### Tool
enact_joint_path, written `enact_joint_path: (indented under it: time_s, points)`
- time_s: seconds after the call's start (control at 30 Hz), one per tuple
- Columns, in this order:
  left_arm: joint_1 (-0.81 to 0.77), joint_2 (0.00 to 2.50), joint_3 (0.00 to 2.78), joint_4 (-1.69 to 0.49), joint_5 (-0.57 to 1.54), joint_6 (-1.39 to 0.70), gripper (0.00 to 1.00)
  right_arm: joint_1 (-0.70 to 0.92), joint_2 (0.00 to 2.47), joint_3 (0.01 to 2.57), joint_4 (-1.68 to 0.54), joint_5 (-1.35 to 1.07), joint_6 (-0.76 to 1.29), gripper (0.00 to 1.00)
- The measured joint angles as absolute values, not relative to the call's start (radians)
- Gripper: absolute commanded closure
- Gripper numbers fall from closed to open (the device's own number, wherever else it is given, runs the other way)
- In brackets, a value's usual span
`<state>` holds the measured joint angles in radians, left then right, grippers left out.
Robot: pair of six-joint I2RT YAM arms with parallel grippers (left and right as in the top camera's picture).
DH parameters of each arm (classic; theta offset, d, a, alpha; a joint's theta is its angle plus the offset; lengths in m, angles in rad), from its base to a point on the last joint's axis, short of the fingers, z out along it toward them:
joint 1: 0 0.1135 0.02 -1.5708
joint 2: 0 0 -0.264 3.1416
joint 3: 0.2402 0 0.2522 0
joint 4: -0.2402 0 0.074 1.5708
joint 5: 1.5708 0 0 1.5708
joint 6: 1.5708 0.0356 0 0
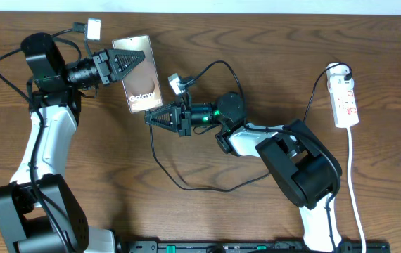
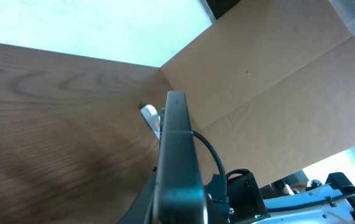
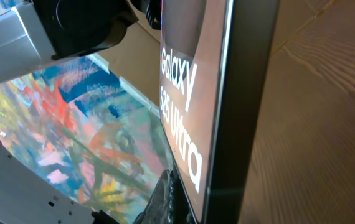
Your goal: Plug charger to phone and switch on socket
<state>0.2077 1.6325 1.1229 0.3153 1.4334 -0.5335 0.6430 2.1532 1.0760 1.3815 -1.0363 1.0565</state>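
Observation:
My left gripper is shut on the phone, a bronze-brown slab with white "Galaxy" lettering, and holds it off the table. The phone shows edge-on in the left wrist view and stands across the middle of the right wrist view. My right gripper is shut on the plug end of the charger, right at the phone's lower edge. The plug tip itself is hidden. The charger's thin black cable loops down across the table and on towards the socket, a white power strip with red marks at the right.
The socket's white lead runs down the right side to the front edge. A black rail lies along the table's front edge. The right arm's body stands between the cable loop and the socket.

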Motion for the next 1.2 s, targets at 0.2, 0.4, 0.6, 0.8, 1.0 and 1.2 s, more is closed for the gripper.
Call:
enact_joint_path:
  time_s: [0.2, 0.4, 0.6, 0.8, 1.0, 1.2]
  points:
    - [0.208, 1.633, 1.123, 0.315, 1.433, -0.533, 0.93, 0.636, 2.153, 1.076, 1.388, -1.033, 1.056, 0.99]
    - [0.208, 1.633, 1.123, 0.315, 1.434, -0.53, 0.93, 0.636, 2.153, 1.076, 1.389, -1.027, 1.056, 0.99]
    - [0.208, 1.633, 1.123, 0.315, 1.434, -0.526, 0.93, 0.636, 2.153, 1.076, 1.388, -1.023, 1.056, 0.99]
    - [0.208, 1.633, 1.123, 0.311, 1.434, -0.526, 0.92, 0.634, 2.153, 1.076, 1.392, -1.005, 1.054, 0.92]
    - [0.21, 1.633, 1.123, 0.31, 1.436, -0.523, 0.93, 0.612, 2.153, 1.076, 1.397, -0.962, 1.052, 0.77]
    - [0.205, 1.633, 1.121, 0.294, 1.464, -0.523, 0.93, 0.608, 2.153, 1.088, 1.406, -0.909, 1.044, 0.6]
